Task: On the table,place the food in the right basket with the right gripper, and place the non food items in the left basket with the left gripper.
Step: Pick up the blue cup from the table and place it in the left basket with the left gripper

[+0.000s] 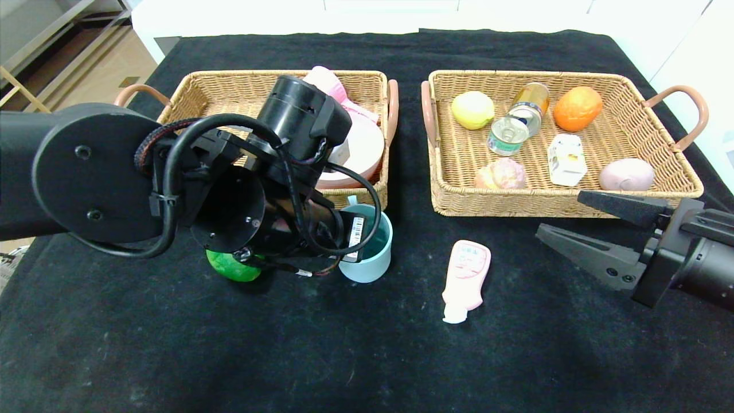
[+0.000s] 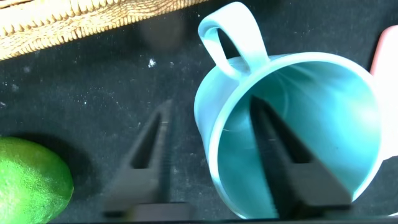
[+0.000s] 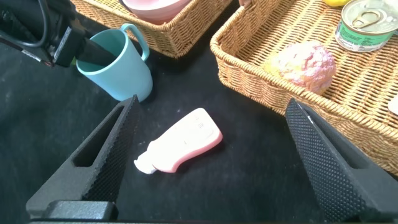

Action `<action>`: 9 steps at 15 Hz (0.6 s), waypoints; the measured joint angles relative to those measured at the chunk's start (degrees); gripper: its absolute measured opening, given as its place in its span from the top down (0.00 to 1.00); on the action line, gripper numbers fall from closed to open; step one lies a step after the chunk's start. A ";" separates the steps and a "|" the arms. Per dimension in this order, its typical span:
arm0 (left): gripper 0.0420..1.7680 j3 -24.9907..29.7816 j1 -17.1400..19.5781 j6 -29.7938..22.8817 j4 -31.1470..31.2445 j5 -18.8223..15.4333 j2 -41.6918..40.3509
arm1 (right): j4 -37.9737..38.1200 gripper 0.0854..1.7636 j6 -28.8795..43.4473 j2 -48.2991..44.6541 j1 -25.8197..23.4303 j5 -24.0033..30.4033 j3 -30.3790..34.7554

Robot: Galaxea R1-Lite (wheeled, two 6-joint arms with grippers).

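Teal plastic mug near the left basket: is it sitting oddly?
No. The teal plastic mug is upright, not tilted, and the left gripper straddles its wall, one finger inside. Only the pink squeeze bottle lies flat on the black tablecloth.

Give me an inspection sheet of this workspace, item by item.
Surface: black cloth table.
Job's things: teal mug, pink bottle and green fruit on the cloth; left basket holds pink items; right basket holds fruit, cans, carton.
Clutter: nothing seen.
Claws: left claw open, straddling the mug's wall, one finger inside; right claw open, idle near the right basket's front.
Cables: black cable looped on the left arm.
Surroundings: white wall behind; shelving at far left.
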 joint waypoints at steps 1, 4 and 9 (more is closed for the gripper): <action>0.61 0.02 -0.02 -0.02 0.05 0.00 0.00 | 0.02 0.03 0.00 -0.06 0.00 0.00 0.02; 0.92 0.15 0.02 -0.05 0.06 -0.04 0.02 | 0.00 0.03 0.00 -0.27 0.00 0.00 0.05; 0.92 0.48 0.24 0.00 0.22 0.02 0.02 | 0.02 0.03 0.00 -0.39 0.00 -0.01 0.02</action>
